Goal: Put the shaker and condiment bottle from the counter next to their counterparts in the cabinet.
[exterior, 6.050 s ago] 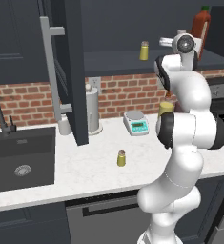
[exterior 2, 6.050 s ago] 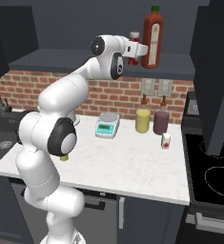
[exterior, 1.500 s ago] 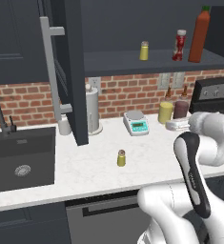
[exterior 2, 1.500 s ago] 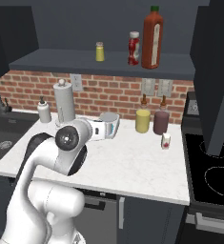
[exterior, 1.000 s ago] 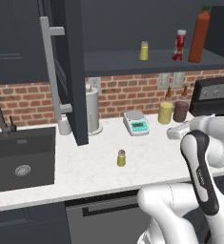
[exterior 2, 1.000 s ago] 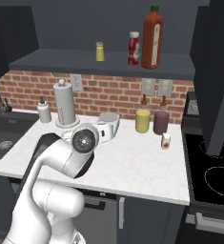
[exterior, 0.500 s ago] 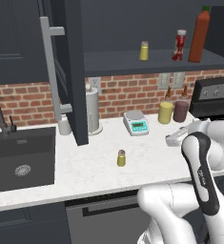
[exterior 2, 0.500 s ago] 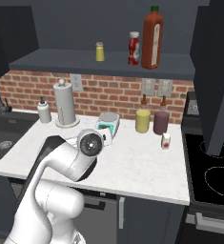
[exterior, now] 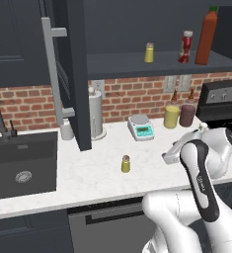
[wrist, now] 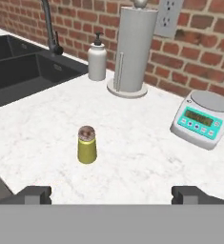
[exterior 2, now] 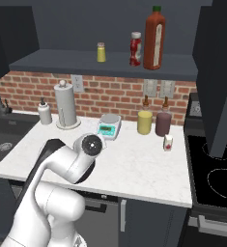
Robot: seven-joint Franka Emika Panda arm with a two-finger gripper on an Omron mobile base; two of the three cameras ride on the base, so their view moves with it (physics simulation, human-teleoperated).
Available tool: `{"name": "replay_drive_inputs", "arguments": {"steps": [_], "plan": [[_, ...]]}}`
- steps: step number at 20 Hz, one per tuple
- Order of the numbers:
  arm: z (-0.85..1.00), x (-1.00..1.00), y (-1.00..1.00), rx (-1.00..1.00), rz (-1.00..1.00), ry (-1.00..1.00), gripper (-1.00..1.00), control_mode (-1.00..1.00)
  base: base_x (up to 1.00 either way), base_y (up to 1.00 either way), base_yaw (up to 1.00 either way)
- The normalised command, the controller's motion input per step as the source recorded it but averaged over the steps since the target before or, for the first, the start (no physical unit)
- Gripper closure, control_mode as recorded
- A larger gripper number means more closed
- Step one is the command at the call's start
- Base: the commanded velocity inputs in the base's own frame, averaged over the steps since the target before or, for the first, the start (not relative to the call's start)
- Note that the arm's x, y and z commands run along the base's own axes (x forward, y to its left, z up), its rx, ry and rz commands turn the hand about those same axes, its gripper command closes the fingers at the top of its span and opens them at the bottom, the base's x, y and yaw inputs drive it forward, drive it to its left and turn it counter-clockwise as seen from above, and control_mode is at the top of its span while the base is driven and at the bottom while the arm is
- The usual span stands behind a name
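Yellow with a grey-silver cap, the shaker (exterior: 126, 163) stood upright on the white marbled surface (exterior: 102, 180), alone in open space between the sink (exterior: 19, 165) and the digital scale (exterior: 140, 127). In the hand view it sat ahead of the pincer (wrist: 111, 194), well apart from both fingertips (wrist: 35, 194), which were spread wide with nothing between them. That spread and line-up suggested preparation for a grasp around the shaker's body; the low, forward-facing hand probably suited an approach along the surface.

The condiment bottle (exterior: 185, 46) stood on the cabinet (exterior: 152, 64) shelf just beside the tall red-orange bottle (exterior: 208, 36), so that half of the task appeared complete. The matching shaker (exterior: 149, 52) stood further left on the same shelf, with free shelf on either side for its twin. The cabinet door (exterior: 74, 74) hung open above the surface, giving access to the shelf.

A paper-towel holder (wrist: 133, 47) and a soap dispenser (wrist: 97, 62) stood against the brick wall, clear of the likely approach line.
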Motion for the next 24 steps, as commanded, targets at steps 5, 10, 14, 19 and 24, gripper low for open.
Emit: {"name": "replay_drive_inputs", "arguments": {"steps": [5,10,14,19,24], "plan": [[-0.16,0.04,0.01,0.00,0.22,0.02,-1.00,-1.00,0.00,0.00,0.00],[-0.17,0.12,0.02,0.03,0.15,0.00,-1.00,-1.00,0.00,0.00,0.00],[-0.21,0.17,0.18,0.07,0.17,0.00,-1.00,-1.00,0.00,0.00,0.00],[-0.17,0.02,0.32,0.00,0.13,0.00,-1.00,-1.00,0.00,0.00,0.00],[-0.15,0.01,0.25,0.00,0.04,0.00,-1.00,-1.00,0.00,0.00,0.00]]}}
